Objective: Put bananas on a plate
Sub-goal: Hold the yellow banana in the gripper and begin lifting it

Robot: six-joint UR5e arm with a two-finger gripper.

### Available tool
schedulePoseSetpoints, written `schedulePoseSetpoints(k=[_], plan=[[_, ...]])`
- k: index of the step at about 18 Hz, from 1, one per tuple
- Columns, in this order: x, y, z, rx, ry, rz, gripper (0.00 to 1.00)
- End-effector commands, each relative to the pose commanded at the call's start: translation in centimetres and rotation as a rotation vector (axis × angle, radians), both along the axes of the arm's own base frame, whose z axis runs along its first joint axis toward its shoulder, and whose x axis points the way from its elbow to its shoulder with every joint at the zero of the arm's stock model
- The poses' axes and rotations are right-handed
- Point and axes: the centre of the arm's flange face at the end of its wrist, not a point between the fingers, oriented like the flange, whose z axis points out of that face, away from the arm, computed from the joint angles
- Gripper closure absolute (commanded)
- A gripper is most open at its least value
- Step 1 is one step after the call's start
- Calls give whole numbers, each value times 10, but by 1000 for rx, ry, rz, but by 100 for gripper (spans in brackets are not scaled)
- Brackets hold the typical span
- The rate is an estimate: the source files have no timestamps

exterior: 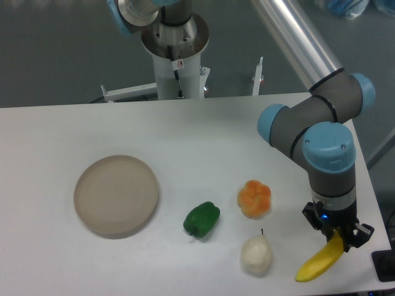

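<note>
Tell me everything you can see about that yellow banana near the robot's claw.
The banana is one smooth, bright yellow, gently curved fruit, glossy like plastic. It sits at the table's front right corner, running diagonally, its lower tip pointing front-left. The upper end is tucked between the dark fingers of the gripper, which comes straight down onto it and appears closed on it. Whether it rests on the table or is slightly lifted is unclear. The white pear-shaped item lies nearby, not touching.
</note>
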Motion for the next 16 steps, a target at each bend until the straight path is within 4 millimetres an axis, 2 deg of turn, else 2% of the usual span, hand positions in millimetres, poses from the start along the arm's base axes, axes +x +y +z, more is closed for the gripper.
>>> schedulePoseSetpoints(k=[11, 16], plan=[[6, -5, 3, 0, -8, -3, 81], [22, -8, 9, -3, -21, -1, 81]])
